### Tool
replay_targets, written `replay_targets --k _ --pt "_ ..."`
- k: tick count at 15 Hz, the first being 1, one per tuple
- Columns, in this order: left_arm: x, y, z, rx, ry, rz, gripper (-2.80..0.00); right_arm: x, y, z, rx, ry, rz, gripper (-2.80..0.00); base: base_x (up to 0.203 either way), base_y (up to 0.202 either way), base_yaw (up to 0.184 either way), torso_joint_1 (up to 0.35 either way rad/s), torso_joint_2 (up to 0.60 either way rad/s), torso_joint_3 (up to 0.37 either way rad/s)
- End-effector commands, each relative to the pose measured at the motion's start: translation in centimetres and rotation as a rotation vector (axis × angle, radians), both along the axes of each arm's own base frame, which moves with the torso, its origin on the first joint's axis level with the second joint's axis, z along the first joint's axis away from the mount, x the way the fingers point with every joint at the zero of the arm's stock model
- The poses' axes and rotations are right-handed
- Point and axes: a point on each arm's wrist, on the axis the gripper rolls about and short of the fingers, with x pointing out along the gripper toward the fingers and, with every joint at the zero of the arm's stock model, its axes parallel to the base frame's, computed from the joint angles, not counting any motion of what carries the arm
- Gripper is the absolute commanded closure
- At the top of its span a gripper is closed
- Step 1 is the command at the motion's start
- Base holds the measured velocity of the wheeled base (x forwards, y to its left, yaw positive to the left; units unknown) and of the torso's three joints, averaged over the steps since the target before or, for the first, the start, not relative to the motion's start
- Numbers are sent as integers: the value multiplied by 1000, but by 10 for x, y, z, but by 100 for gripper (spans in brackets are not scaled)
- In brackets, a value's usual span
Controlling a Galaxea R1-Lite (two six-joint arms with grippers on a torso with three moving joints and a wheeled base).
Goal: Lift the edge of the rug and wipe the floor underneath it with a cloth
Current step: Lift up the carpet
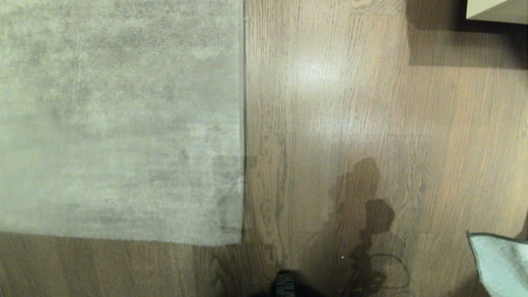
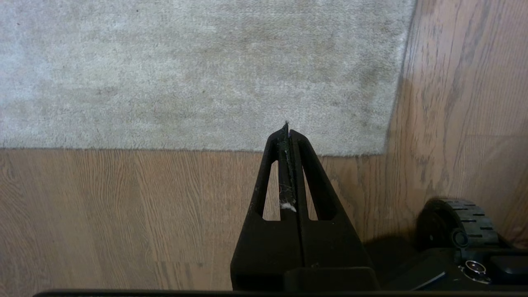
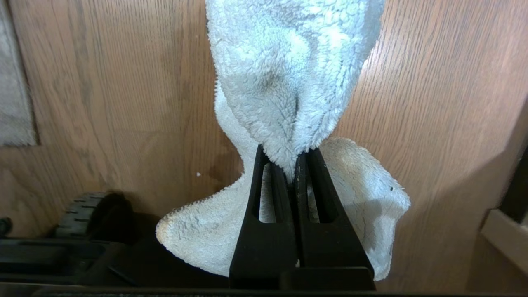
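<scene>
Rug edge (image 1: 242, 123) lies flat on the floor (image 1: 330, 103), its corner near centre. Right gripper (image 3: 293, 165) has its fingers clamped on the pale cloth (image 3: 288, 74), which hangs low at the near right. Left gripper (image 2: 287, 130) hovers over the rug's near corner, fingers pressed together, holding nothing.

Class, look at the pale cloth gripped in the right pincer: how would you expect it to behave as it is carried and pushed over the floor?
Probably floppy: the cloth bunches and folds where the right pincer pinches it. Likely light, since a narrow pinch seems to carry it. Its fluffy pile suggests it would drag and crumple rather than slide stiffly on the floor.
</scene>
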Motion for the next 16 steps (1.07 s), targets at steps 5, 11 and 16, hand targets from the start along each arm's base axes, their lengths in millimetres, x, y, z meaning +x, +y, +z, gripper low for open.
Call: replay_targets --k 5,11,16 --pt "0 0 0 0 0 1 0 0 0 0 9 -1 0 0 0 0 0 0 0 0" --pt "0 0 0 -1 0 1 0 0 0 0 9 -1 0 0 0 0 0 0 0 0" --pt "0 0 0 -1 0 1 0 0 0 0 9 -1 0 0 0 0 0 0 0 0"
